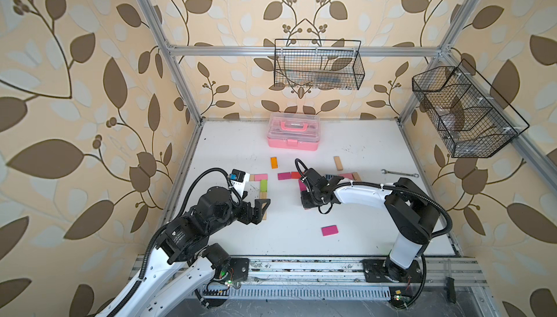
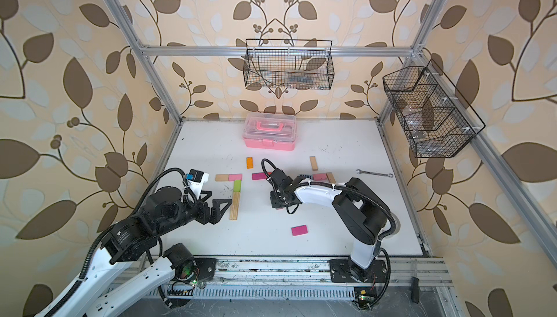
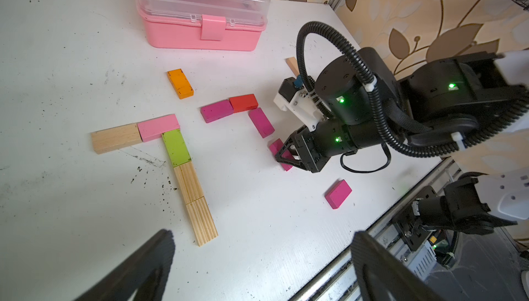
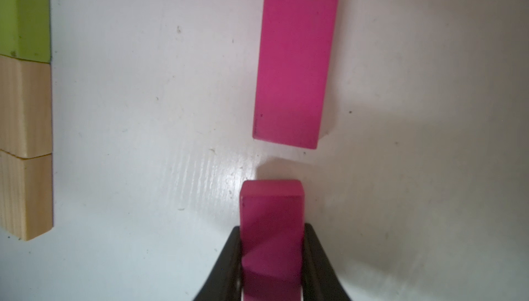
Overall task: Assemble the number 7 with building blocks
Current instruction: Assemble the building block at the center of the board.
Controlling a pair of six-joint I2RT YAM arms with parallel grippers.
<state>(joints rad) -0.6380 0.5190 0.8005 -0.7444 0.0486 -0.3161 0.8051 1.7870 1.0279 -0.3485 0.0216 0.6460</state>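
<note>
right fingers (image 4: 227, 259) clamp a magenta block (image 4: 272, 219) between them; left fingers (image 3: 160, 251) spread wide.

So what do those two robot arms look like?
The left arm and right arm pair white shells with black cylindrical joints; a ribbed black cable loops along each. Green lights glow on the right arm's joints. The left pincer and right pincer have black triangular fingers.

Held magenta block (image 4: 271, 236) cut by edge; blue-striped block (image 1: 330, 176) mostly under arm (image 1: 361, 193).
</note>
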